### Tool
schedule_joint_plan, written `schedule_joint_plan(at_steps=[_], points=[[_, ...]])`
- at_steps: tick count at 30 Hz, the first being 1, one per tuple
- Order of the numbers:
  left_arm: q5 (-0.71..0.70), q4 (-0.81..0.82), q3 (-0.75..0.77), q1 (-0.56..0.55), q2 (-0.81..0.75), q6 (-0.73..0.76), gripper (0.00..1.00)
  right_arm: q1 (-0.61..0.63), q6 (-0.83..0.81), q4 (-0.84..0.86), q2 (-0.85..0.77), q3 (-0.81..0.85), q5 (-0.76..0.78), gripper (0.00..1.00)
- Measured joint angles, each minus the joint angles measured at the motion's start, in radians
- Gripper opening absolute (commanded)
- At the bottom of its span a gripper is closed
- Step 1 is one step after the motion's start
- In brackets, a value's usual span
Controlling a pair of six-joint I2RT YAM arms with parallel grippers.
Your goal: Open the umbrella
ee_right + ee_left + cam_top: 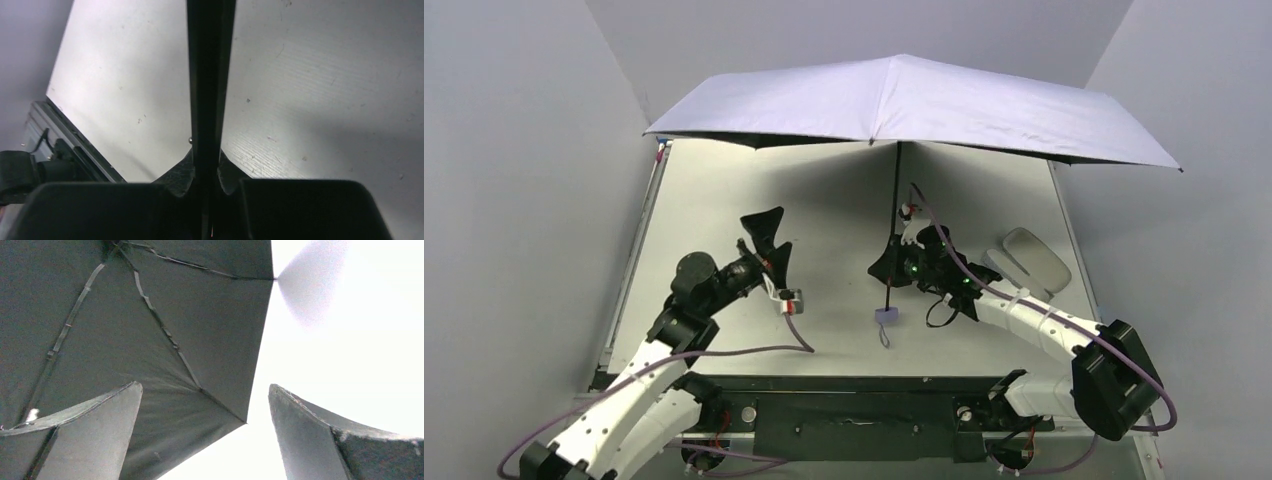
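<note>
Wht table [724, 200] lay beneath opened umbrella [904, 100]; R gripper [891, 265] pinched its shaft [207, 75], L gripper [769, 238] spread wide, apart from umbrella.

Counting it off now: one umbrella [904, 100] up top, one pale oval pouch [1036, 262] off to the side, one table [714, 200] under the lot, and two grippers on the scene, the left gripper [769, 240] and the right gripper [892, 262].
</note>
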Motion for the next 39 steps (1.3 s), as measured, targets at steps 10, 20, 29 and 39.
schedule_joint_plan(at_steps=[10,20,29,39], points=[[-0.06,-0.515,-0.16,0.0,-0.353,-0.2,0.97,0.175,-0.056,0.043,-0.073,-0.113,0.174,0.0],[-0.087,-0.71,-0.22,0.0,-0.309,-0.29,0.97,0.192,-0.135,0.157,-0.06,-0.218,0.25,0.63],[-0.143,-0.692,-0.217,-0.002,-0.14,-0.408,0.97,0.177,-0.294,0.075,-0.193,-0.227,0.264,0.77],[-0.279,-0.69,-0.072,-0.005,0.101,-0.535,0.97,-0.02,-0.562,-0.182,-0.33,-0.104,0.262,0.78]])
